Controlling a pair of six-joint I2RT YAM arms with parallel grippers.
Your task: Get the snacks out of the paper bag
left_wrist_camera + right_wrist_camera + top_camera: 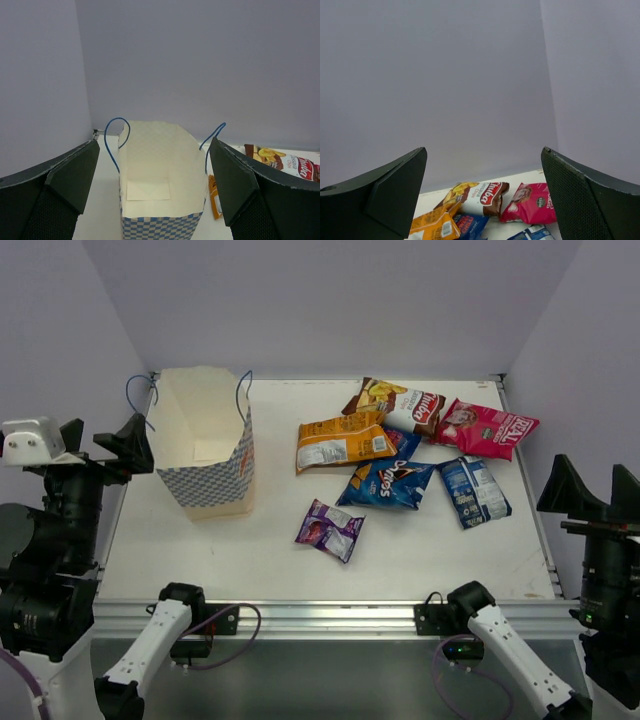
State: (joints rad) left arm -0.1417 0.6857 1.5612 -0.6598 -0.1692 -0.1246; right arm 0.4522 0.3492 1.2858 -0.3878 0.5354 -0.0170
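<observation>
Top external view, starting at your left: your left pincer [103, 435] is hovering at the left edge of the tabletop [260, 560]. Its jaws are standing spread wide and gripping nothing. Just to its right, the paper bag [215, 478] is standing upright and open-mouthed on the left part of the tabletop, with its blue string handles [136, 397] sticking up at the rim. In the left wrist view the left pincer [154, 141] is framing the paper bag [160, 226] between its spread fingers, and you are looking across at the bag's cream inner back wall.

Moving right, the snacks are lying flat on the tabletop outside the bag.
- The purple packet [331, 529] is sitting nearest the bag, toward the near side and apart from the rest.
- The orange packet [342, 443] is lying farther back.
- The blue Doritos packet [388, 483] is lying just near-right of the orange one.
- The brown-and-white packet [398, 403] is lying at the far side, touching the orange one.
- The red-pink packet [486, 427] is touching the right end of the brown-and-white one.
- The blue-and-white packet [473, 490] is lying just right of the Doritos.

At the right edge your right pincer [592, 475] is hanging with its jaws spread, pinching nothing. In the right wrist view the right pincer [484, 149] is showing the orange packet [432, 225], the brown-and-white packet [480, 195] and the red-pink packet [530, 205] low between its fingers.
</observation>
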